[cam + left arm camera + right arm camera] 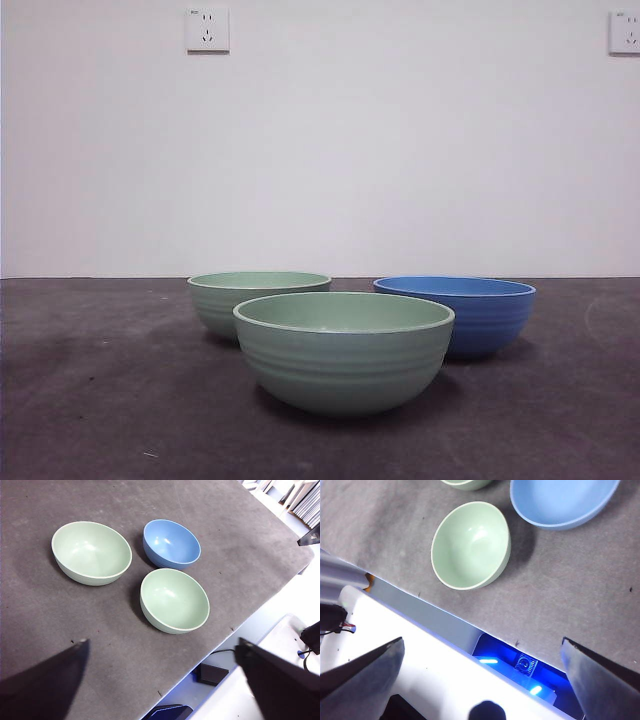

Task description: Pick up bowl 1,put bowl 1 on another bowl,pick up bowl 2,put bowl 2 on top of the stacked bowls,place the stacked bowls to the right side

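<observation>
Front view: three bowls stand apart on the dark surface [90, 400], none stacked; no arm shows.
Near green bowl [343, 350]: closest to the surface's front edge, upright, empty.
Far green bowl [259, 300]: behind and to one side, partly hidden by the near one.
Blue bowl [470, 312]: close beside both green bowls, the likely base of the stack.
Left gripper [160, 680]: jaws spread wide, holding nothing, high above the bowls.
Right gripper [482, 672]: jaws wide, empty, over the surface's front edge.
Step in hand: picking up a green bowl, not yet begun.
Advice: pinch one rim wall, lift clear before crossing to the blue bowl.
</observation>
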Robot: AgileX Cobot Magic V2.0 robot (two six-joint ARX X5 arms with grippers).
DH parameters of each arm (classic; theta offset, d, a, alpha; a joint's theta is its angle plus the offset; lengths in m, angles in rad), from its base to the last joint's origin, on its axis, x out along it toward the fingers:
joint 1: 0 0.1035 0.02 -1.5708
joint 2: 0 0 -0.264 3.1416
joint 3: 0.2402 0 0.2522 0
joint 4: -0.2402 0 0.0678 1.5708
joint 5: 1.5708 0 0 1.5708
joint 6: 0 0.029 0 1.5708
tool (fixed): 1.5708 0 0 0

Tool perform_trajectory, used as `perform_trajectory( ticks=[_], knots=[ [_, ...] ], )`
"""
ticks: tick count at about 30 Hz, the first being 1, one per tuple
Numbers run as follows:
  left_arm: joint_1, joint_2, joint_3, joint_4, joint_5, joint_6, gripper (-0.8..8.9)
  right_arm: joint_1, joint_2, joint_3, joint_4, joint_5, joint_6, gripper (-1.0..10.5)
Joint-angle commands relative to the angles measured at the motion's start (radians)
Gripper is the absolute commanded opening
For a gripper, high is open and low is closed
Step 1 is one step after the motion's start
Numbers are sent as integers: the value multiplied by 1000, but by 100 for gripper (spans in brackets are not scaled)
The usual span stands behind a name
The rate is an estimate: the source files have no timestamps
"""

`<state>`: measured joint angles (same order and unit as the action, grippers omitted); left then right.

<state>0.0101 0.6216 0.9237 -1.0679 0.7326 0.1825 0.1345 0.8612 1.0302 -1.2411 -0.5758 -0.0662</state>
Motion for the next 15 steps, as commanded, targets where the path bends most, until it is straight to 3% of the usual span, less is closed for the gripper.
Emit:
perform_trajectory(
  ticks=[1, 10, 15],
  knots=[
    [-4, -2, 1, 4, 2, 0, 705, 15, 26, 3, 11, 0, 26, 658],
    [-4, -2, 1, 4, 2, 0, 705, 159, 177, 3, 155, 14, 153, 621],
    [-4, -2, 1, 4, 2, -6, 705, 266, 293, 3, 233, 161, 237, 621]
  ],
)
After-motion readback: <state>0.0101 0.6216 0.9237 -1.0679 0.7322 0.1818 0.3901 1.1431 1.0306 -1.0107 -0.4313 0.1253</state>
